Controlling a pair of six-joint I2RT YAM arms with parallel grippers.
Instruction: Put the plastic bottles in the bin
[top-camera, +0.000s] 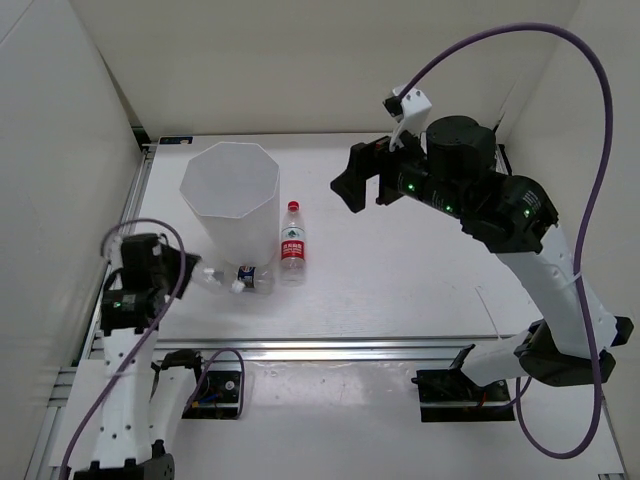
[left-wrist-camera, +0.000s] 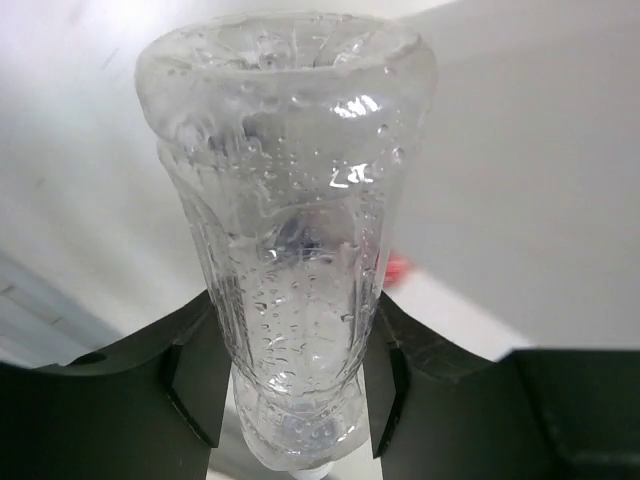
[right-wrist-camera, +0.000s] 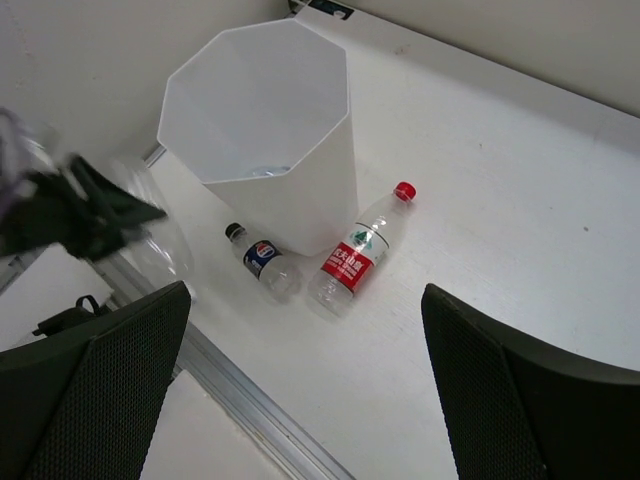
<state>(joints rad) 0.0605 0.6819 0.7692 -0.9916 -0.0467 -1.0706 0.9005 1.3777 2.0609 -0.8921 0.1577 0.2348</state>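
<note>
so the left gripper (left-wrist-camera: 292, 392) is clamped across the unlabelled clear bottle (left-wrist-camera: 290, 250), whose long axis points at the foot of the bin (top-camera: 225, 235) just to its right, while the right gripper (right-wrist-camera: 305, 385) hangs wide open, well off.

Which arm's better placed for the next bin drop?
Left. The left gripper is shut on the unlabelled clear bottle, close beside the bin. The right gripper is open, holds nothing, and hangs farther from the bin.
</note>
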